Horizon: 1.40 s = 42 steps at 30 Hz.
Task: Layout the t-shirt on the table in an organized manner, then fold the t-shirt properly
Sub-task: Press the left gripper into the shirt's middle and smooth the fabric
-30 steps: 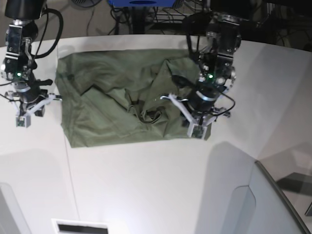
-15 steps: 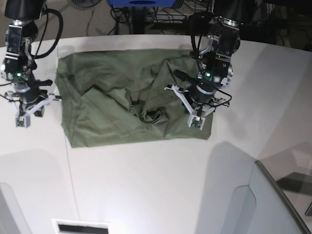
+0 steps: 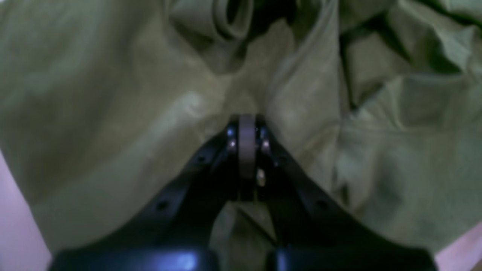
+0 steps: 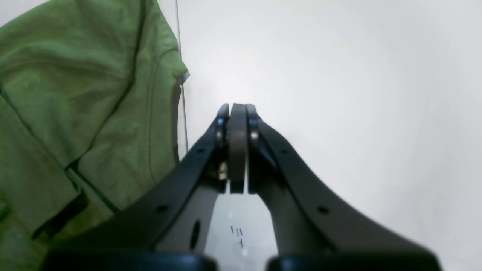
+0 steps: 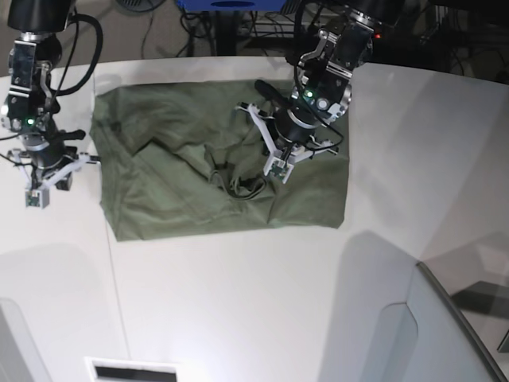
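The t-shirt (image 5: pixel 183 191) lies crumpled mid-table (image 5: pixel 238 302), long axis running left to right, neck bunched near its centre. Your left gripper (image 5: pixel 277 169) is down at that bunch, jaws closed and empty; the right gripper (image 5: pixel 35 195) waits closed beside the cloth. Open wide, pinch one layer only.

Left gripper (image 5: pixel 278 169) shifted from the t-shirt's (image 5: pixel 175 151) right edge toward its rumpled middle
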Available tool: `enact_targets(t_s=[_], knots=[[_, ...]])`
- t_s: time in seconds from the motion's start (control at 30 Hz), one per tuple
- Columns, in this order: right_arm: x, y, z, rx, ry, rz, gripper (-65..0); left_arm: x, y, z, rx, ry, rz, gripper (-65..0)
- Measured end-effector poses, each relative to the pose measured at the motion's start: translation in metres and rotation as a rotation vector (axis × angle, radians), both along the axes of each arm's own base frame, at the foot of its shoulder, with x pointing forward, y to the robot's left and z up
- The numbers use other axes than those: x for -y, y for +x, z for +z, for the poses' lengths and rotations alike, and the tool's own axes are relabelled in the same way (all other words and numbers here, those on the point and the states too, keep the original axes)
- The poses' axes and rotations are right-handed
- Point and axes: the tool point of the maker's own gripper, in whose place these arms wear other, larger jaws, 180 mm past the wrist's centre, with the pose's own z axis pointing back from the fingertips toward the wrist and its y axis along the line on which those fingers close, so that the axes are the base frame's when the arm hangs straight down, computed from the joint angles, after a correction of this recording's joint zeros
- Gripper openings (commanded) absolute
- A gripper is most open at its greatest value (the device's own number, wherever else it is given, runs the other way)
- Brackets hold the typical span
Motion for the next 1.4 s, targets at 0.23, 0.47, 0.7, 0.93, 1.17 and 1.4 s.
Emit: enact_targets(t_s=[0.23, 0.47, 0.7, 0.93, 1.17, 1.4], knots=[[0.0, 0.0, 0.0, 0.0, -0.001, -0.001, -65.0, 0.05, -0.03, 0.011, -0.008, -0.078, -0.083, -65.0], [0.001, -0.001, 0.0, -0.001, 0.0, -0.003, -65.0, 0.052, -0.021, 0.045, 0.068, -0.135, -0.048, -65.0], [0.0, -0.004, -0.003, -0.007, 0.003, -0.003, -65.0, 0.001, -0.001, 0.044, 0.094, -0.082, 0.081, -65.0], [0.0, -0.007, -0.004, -0.013, 0.002, -0.004, -65.0, -0.048, 0.015, 0.022, 0.061, -0.008, 0.187, -65.0], [0.0, -0.007, -0.005, -0.017, 0.002, -0.004, -65.0, -0.044, 0.026, 0.008, 0.032, -0.009, 0.183, -65.0], [0.0, -0.007, -0.004, -0.014, 0.002, -0.004, -65.0, -0.019, 0.013, -0.002, -0.005, -0.022, 0.12, -65.0]])
